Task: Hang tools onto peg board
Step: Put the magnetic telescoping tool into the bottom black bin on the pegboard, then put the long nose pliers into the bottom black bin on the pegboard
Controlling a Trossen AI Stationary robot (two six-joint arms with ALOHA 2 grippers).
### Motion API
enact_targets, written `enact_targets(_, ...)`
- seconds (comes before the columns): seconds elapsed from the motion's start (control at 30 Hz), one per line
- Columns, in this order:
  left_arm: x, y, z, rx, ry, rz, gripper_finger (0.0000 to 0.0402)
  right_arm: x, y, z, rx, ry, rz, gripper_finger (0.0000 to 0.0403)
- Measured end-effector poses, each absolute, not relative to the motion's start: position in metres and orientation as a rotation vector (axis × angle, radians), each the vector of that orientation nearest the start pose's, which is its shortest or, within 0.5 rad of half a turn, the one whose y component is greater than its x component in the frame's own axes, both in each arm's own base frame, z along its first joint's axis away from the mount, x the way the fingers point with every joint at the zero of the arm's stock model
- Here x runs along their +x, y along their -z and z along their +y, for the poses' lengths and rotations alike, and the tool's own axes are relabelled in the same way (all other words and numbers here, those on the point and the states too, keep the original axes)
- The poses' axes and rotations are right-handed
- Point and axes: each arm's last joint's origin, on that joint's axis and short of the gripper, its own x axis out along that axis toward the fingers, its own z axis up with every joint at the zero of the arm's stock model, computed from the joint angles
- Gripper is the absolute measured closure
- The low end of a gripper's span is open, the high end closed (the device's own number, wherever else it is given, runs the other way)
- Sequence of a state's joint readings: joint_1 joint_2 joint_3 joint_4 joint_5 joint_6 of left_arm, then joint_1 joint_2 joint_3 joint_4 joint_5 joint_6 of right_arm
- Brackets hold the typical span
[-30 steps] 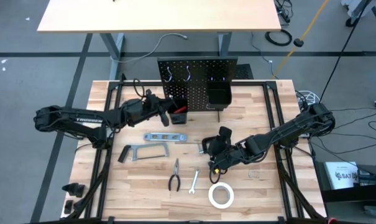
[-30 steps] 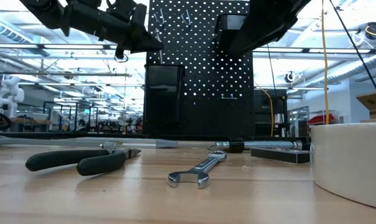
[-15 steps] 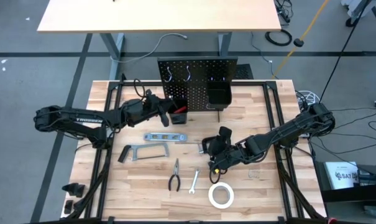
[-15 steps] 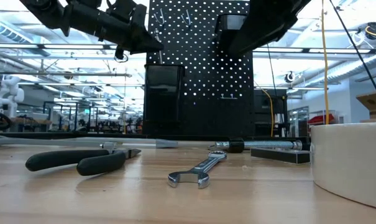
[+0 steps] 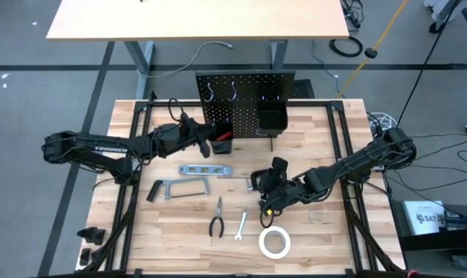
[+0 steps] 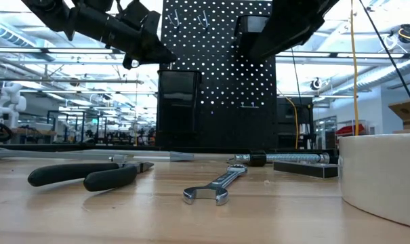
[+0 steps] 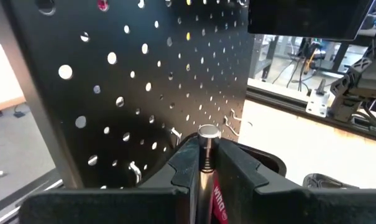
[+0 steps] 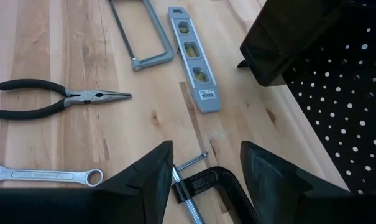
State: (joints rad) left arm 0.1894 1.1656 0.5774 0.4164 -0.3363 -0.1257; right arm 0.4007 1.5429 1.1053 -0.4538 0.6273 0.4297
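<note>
Standing at the far edge of your table, the peg board (image 5: 245,93) rises upright, with silver hooks (image 5: 234,89) near its top and two black bins on its face: the left bin (image 5: 221,141) and the right bin (image 5: 272,120). A red-handled screwdriver (image 5: 218,137) pokes out of the left bin, handle leaning right.

Your left gripper (image 5: 200,140) sits right at that bin. In the left wrist view its fingers (image 7: 189,165) stand close on either side of the screwdriver's metal shaft (image 7: 206,155), but you cannot tell whether they press it or have just let go.

Your right gripper (image 5: 265,202) hangs low over the middle of the table with its fingers (image 8: 147,171) spread apart, holding nothing. The black C-clamp (image 8: 203,186) lies on the wood just beneath it.

Left of the clamp you have the silver level (image 5: 204,169), and just nearer than that the grey hacksaw (image 5: 181,187). Nearer still lie the pliers (image 5: 216,218) and the wrench (image 5: 241,225) side by side, then the white tape roll (image 5: 274,242) closest to the near edge, right of the wrench.
</note>
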Motion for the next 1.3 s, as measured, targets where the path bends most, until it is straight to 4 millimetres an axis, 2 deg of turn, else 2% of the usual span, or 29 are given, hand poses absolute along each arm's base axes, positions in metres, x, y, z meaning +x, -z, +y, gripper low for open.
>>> enact_targets(0.27, 0.240, -0.244, 0.056, -0.102, -0.535, 0.142, 0.0344, 0.299, -0.247, 0.108, -0.033, 0.369, 0.709, 0.0222)
enact_targets(0.37, 0.240, -0.244, 0.056, -0.080, -0.533, 0.148, 0.0331, 0.299, -0.247, 0.108, -0.033, 0.369, 0.709, 0.0222)
enact_targets(0.7, 0.239, -0.243, 0.057, -0.076, -0.593, 0.154, 0.0192, 0.299, -0.247, 0.108, -0.033, 0.369, 0.709, 0.0222)
enact_targets(0.87, 0.239, -0.243, 0.058, -0.076, -0.611, 0.152, 0.0151, 0.299, -0.247, 0.108, -0.033, 0.369, 0.709, 0.0222)
enact_targets(1.1, 0.238, -0.245, 0.057, -0.079, -0.589, 0.141, 0.0143, 0.299, -0.247, 0.108, -0.033, 0.369, 0.709, 0.0222)
enact_targets(1.3, 0.232, -0.258, 0.050, -0.109, -0.489, 0.084, 0.0143, 0.299, -0.247, 0.108, -0.033, 0.369, 0.709, 0.0222)
